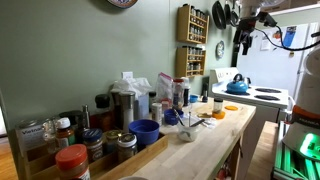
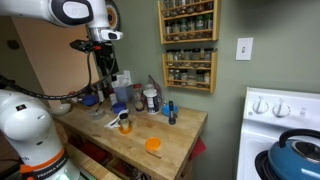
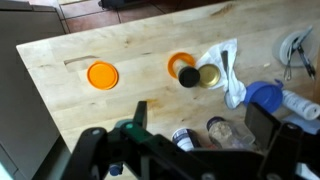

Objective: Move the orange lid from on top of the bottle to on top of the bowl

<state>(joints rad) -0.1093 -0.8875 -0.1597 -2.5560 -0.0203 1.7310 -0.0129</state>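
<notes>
A tall slim clear bottle stands among the jars on the wooden counter, with a small orange-red lid on top. A blue bowl sits nearer the front; the wrist view shows it at the right. My gripper hangs high above the counter, far from both, and also shows in an exterior view. In the wrist view its fingers are spread wide and empty above two small spice jars. I cannot make out the bottle in the wrist view.
A squat jar with a wide orange-red lid stands at the front. A flat orange disc lies on the counter. A white cloth, a dark-topped jar and a loose yellow lid sit close together. A stove with a blue kettle adjoins the counter.
</notes>
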